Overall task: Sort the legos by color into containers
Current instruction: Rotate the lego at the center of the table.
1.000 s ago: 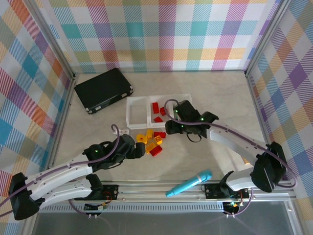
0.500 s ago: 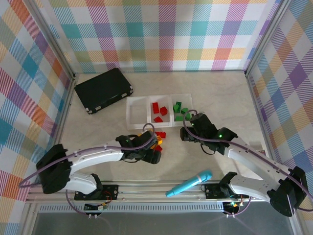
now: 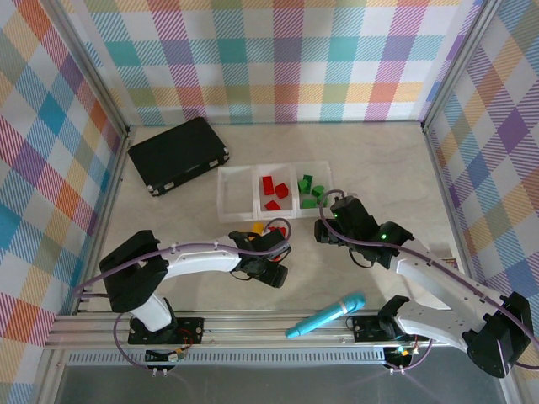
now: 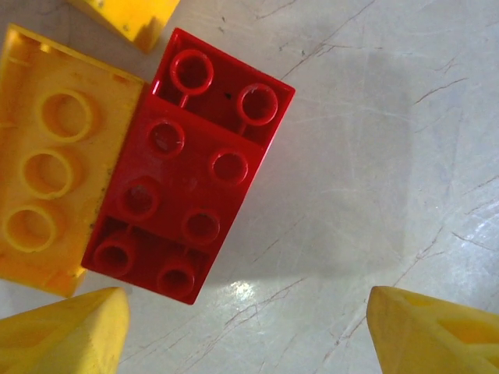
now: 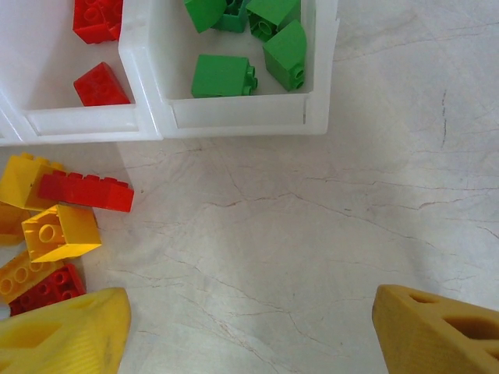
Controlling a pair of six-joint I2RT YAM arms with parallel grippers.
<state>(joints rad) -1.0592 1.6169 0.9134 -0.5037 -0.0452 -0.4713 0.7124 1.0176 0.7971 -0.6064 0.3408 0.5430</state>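
The pale table (image 3: 379, 168) carries a black case (image 3: 178, 154) at about 10 o'clock from its middle. The containers (image 3: 236, 194) sit in a joined row toward 12 o'clock, and a teal microphone toy (image 3: 326, 315) lies at 6 o'clock near the arm bases. The left gripper (image 3: 268, 268) hangs over the loose bricks just at 6 o'clock of the containers. Its wrist view shows the left gripper's (image 4: 249, 339) yellow fingers spread wide with nothing gripped. A red brick (image 4: 187, 167) lies on the table toward 12 o'clock of them, touching a yellow brick (image 4: 54, 156) at its 9 o'clock side. The right gripper (image 3: 330, 231) is just off the row's right end at 5 o'clock — also spread wide and holding nothing, over bare table. Green legos (image 5: 249, 39) fill the right tray and red legos (image 5: 97, 82) the middle one. The loose pile (image 5: 54, 226) of red and yellow is partly hidden from above, so its count is unclear.
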